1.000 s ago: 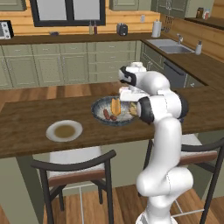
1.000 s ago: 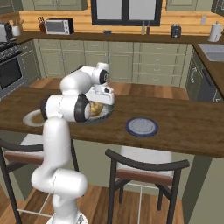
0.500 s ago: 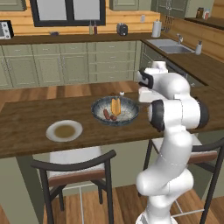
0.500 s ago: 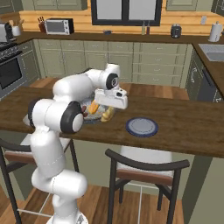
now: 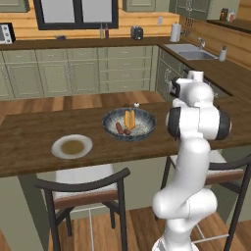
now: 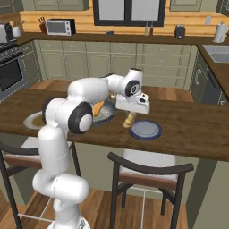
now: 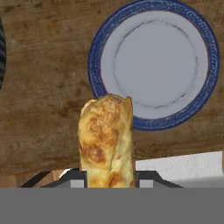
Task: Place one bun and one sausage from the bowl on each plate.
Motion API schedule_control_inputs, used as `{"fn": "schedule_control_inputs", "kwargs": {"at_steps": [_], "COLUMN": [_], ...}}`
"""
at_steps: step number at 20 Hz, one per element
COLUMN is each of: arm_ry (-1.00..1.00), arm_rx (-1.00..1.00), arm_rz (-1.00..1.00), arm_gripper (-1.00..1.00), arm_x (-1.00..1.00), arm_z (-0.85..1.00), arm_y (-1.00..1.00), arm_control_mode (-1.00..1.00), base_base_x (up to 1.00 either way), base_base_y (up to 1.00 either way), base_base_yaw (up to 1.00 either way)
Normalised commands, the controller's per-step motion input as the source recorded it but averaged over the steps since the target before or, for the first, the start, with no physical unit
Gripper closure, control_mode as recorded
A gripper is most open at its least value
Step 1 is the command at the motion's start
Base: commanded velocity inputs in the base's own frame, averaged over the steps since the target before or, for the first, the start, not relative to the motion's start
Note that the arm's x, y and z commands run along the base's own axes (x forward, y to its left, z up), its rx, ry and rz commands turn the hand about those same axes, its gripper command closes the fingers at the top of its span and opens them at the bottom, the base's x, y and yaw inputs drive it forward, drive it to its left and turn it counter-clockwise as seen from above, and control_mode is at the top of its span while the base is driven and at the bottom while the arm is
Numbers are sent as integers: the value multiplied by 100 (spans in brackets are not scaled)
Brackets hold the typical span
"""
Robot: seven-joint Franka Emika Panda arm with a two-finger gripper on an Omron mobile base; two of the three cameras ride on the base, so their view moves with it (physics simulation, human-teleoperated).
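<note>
since a second ago the arm has swung away from the bowl (image 5: 129, 124) toward its right, carrying a bun. left base view: two sausages (image 5: 121, 129) and a bun (image 5: 129, 118) lie in the bowl; the tan-centred plate (image 5: 72, 146) sits well apart to its left. right base view: the gripper (image 6: 131, 112) hangs between the bowl and a blue-rimmed plate (image 6: 145, 130), the golden bun (image 6: 130, 118) dangling just beside that plate's edge. hand view: fingers closed on the bun's lower end, the plate lying just beyond its tip. no writing readable
</note>
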Motion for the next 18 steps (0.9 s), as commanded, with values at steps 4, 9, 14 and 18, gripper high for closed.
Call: {"fn": "schedule_control_inputs", "kwargs": {"at_steps": [4,9,14,18], "arm_ry": [4,3,6,0], "arm_rx": [1,0,0,0], "arm_rz": [1,2,0,0], "arm_gripper": [100,100,100,100], "arm_x": [64,57,13,0], "arm_z": [-31,-52,-37,-17], "arm_y": [-47,-34,16,26], "arm_control_mode": [-100,-100,-100,-100], "base_base_x": [0,0,0,0], "base_base_y": [0,0,0,0], "base_base_yaw": [0,0,0,0]}}
